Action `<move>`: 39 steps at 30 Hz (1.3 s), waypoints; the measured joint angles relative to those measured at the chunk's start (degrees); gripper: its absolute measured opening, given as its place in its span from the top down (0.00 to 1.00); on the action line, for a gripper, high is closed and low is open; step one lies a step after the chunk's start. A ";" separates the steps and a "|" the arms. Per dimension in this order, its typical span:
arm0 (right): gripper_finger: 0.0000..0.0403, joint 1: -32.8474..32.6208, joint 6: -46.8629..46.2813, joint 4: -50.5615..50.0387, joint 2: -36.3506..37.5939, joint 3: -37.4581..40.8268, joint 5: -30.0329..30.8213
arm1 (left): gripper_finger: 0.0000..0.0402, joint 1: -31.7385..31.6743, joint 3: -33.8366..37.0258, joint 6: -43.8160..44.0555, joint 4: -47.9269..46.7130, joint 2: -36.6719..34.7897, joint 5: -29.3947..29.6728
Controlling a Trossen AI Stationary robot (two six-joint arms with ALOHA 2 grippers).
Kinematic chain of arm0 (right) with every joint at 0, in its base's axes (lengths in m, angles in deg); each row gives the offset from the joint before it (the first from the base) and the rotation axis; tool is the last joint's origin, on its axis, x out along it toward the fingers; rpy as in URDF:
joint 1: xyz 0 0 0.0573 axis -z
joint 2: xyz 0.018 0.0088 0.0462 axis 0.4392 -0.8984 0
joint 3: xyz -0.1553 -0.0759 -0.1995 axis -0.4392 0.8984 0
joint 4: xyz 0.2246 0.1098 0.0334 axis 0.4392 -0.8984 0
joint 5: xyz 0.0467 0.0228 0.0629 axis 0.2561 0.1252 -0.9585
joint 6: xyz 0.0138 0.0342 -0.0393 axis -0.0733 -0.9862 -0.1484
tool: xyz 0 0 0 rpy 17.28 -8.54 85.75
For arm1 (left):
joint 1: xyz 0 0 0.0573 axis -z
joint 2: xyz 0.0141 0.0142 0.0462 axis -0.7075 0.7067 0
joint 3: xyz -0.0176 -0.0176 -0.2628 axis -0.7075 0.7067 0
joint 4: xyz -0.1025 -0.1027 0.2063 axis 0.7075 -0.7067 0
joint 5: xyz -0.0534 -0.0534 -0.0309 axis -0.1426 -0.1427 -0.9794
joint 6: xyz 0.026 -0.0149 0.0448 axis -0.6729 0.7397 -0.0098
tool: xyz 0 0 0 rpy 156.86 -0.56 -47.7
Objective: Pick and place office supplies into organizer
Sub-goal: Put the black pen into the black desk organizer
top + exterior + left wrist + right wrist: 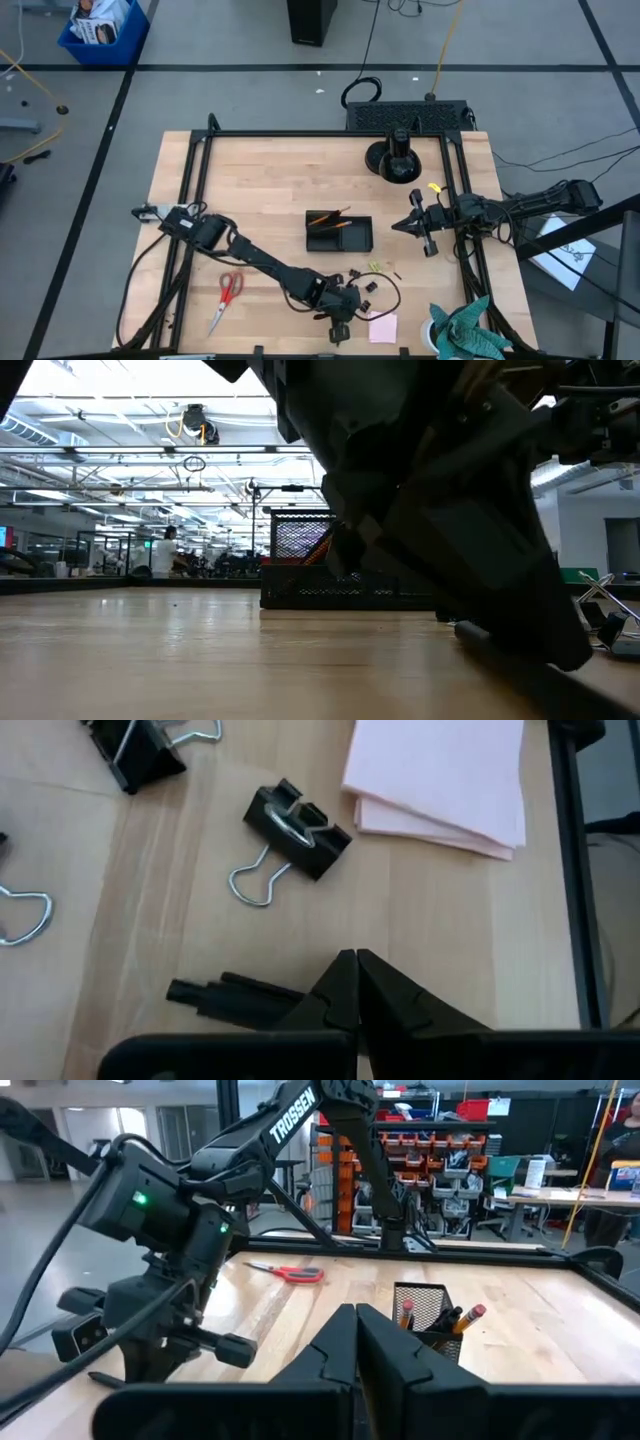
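Observation:
My left gripper (pixel 357 963) (pixel 340 322) is shut, low over the table near its near edge. Thin black pens (pixel 232 998) lie flat beside one finger and run under it. Black binder clips (pixel 297 828) (pixel 365 286) and the pink sticky-note pad (pixel 440 780) (pixel 382 327) lie just beyond it. The black organizer (pixel 338 233) (pixel 430 1312) stands mid-table with orange pencils (pixel 330 215) leaning in it. Red-handled scissors (pixel 228 296) lie flat to the left. My right gripper (pixel 408 224) (pixel 357 1323) is shut and hovers right of the organizer. My left gripper comes from above with its shut fingers right beside the black pens (pixel 290 1005), which lie flat on the table. One finger (pixel 330 995) hides the place where they meet. I cannot tell whether it touches them.
A round black stand base (pixel 393 158) sits near the far edge. A teal-green potted plant stands at the near right corner. A tiny yellow-green piece (pixel 375 267) lies near the clips. A black frame rail (pixel 565 870) borders the table beside the pad.

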 joint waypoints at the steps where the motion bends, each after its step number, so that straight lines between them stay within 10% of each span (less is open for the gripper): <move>1: 0.99 0.00 -0.34 0.01 0.00 0.00 0.00 | 0.97 0.00 -0.06 0.19 -0.29 0.23 -0.01; 39: 0.99 0.02 -1.58 0.49 -0.01 0.01 0.00 | 0.99 4.60 0.25 0.20 -21.32 -4.44 -3.25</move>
